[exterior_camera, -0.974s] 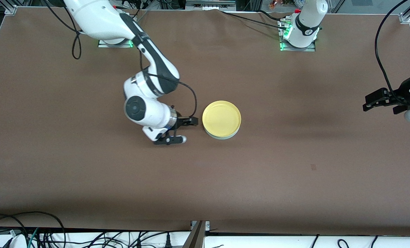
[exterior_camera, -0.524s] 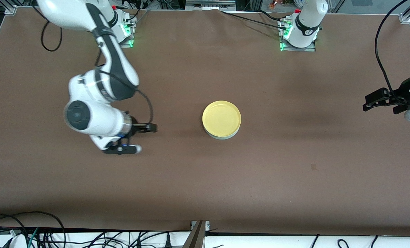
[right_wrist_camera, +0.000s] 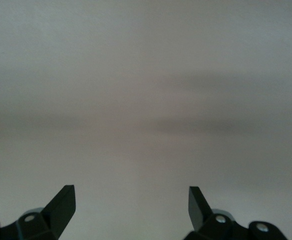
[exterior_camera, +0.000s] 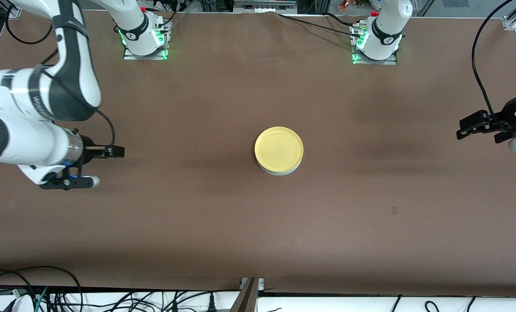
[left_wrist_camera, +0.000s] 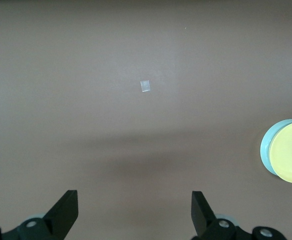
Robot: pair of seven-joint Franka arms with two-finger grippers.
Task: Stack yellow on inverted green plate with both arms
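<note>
Front view shows the yellow plate (exterior_camera: 279, 149) already resting on the green plate (exterior_camera: 280, 171) at the table's (exterior_camera: 258, 225) middle, with the right gripper (exterior_camera: 94, 166) and left gripper (exterior_camera: 469, 128) spread wide, empty, over opposite ends, so parking clear of the stack seems best.
</note>
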